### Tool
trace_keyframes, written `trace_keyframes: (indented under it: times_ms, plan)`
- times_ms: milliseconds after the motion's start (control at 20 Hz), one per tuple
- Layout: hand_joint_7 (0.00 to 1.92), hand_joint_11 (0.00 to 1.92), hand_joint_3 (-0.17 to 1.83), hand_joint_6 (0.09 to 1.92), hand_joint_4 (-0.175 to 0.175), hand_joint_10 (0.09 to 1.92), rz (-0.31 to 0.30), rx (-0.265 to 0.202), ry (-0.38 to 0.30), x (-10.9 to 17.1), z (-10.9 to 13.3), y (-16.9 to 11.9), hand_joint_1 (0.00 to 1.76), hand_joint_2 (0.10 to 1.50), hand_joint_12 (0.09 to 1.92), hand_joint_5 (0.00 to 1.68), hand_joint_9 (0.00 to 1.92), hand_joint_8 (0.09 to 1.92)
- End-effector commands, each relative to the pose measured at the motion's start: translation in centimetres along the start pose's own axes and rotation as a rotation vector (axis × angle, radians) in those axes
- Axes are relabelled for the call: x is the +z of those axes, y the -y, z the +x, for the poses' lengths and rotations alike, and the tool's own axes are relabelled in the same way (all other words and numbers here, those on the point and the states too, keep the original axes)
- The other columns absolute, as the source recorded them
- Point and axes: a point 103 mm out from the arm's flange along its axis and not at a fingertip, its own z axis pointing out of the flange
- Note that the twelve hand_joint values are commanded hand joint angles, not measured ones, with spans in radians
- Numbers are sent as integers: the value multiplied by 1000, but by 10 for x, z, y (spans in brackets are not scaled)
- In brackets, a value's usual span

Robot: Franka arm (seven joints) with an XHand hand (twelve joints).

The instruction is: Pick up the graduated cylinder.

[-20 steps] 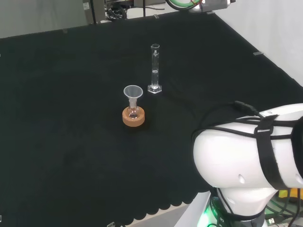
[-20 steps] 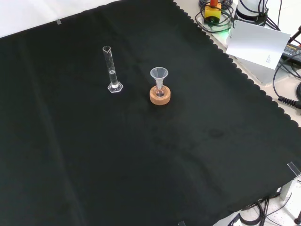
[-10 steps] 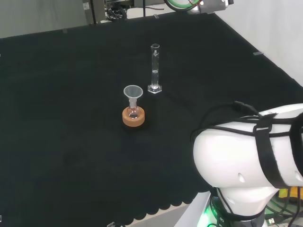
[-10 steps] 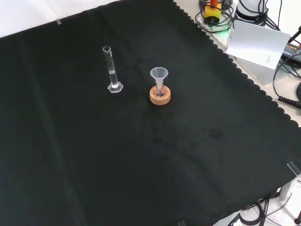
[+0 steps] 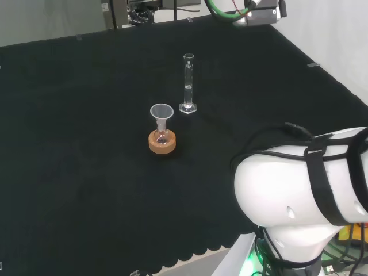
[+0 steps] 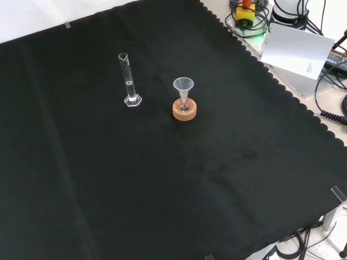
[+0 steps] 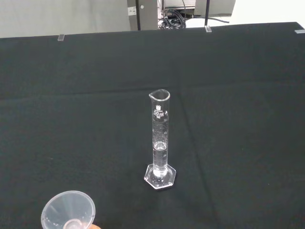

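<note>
Standing upright: graduated cylinder | funnel in flask | hand state unclear

A rounded white arm link (glossy, bulbous) wrapped by black straps and cables.

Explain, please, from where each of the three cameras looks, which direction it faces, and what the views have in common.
Head view: behind and above the arm's base, looking over the white arm link at the black cloth.
Front view: in front of the arm, looking down on the cloth.
Wrist view: at the wrist, facing the upright graduated cylinder from close.
Shared: all three show the graduated cylinder and the funnel, which the head and front views show on a cork ring.
</note>
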Motion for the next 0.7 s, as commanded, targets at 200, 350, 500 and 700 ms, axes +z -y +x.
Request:
trace_keyframes:
  times_ms: [200,350,500,700]
  plan:
    - [78,109,341,87,-6,647,-16,-57,-77,62,-26,-58,99,1186,1384,289,297,527]
    - [83,113,333,87,-8,643,-6,-75,-104,80,-32,-87,119,1181,1382,294,307,530]
    - [85,114,325,87,-8,640,3,-85,-136,98,-37,-116,138,1175,1381,296,313,533]
    - [101,119,315,87,-10,641,-32,-131,-181,121,-38,-140,177,1161,1383,303,333,543]
